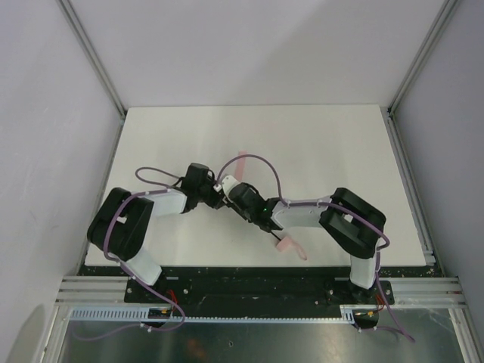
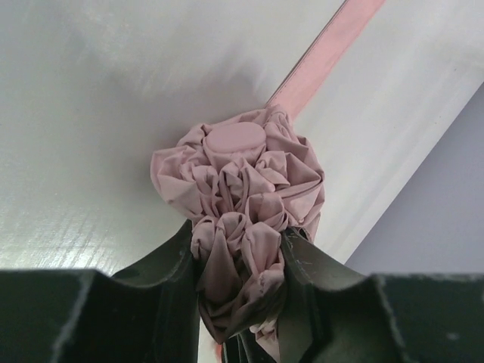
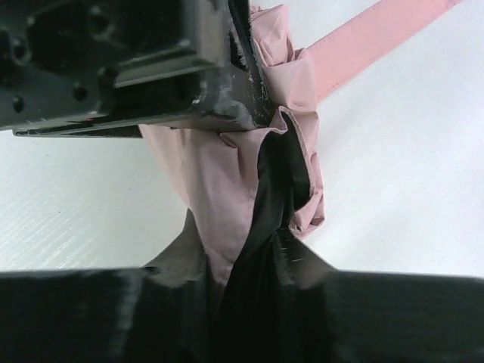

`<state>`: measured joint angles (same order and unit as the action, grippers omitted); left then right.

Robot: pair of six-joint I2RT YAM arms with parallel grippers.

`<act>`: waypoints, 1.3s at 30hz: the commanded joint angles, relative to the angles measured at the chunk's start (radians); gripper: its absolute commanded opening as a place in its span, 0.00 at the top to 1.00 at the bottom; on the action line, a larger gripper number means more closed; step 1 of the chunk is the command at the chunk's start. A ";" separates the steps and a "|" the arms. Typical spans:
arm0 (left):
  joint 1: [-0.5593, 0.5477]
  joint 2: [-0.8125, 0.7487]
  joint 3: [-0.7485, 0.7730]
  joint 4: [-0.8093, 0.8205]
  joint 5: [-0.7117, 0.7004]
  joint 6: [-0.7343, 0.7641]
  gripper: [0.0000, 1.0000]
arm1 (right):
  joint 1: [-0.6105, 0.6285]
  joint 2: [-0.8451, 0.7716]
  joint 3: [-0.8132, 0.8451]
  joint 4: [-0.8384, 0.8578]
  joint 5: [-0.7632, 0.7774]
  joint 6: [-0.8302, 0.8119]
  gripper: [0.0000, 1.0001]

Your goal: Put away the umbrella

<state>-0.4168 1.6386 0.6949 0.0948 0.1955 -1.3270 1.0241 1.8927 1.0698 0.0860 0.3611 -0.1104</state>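
Both arms elbowed inward; left pincer [image 2: 238, 238], right pincer [image 3: 246, 249] each clamp umbrella [image 2: 238, 178] (bunched pink fabric).

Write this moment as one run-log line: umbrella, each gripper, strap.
umbrella: canopy bunched | left gripper: shut on umbrella | right gripper: shut on umbrella | strap: loose on table

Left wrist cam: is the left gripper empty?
No, bunched pink fabric of the umbrella sits pinched between the fingers of the left gripper.
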 commanded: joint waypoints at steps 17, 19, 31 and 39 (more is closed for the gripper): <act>0.293 -0.448 -0.104 -0.205 0.239 0.382 0.05 | -0.172 -0.135 -0.259 0.147 -0.553 0.018 1.00; 0.323 -0.418 -0.093 -0.206 0.276 0.384 0.12 | -0.182 -0.172 -0.263 0.148 -0.593 0.008 1.00; 0.232 0.002 0.023 -0.187 0.429 0.278 0.05 | -0.264 -0.284 -0.266 0.173 -0.718 0.048 1.00; 0.135 0.098 -0.035 -0.010 0.528 0.080 0.01 | -0.262 -0.379 -0.268 0.186 -0.730 0.041 1.00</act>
<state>-0.2337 1.6852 0.6964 0.0410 0.6846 -1.1507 0.7502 1.6104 0.7860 0.1867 -0.3321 -0.0788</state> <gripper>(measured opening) 0.988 0.372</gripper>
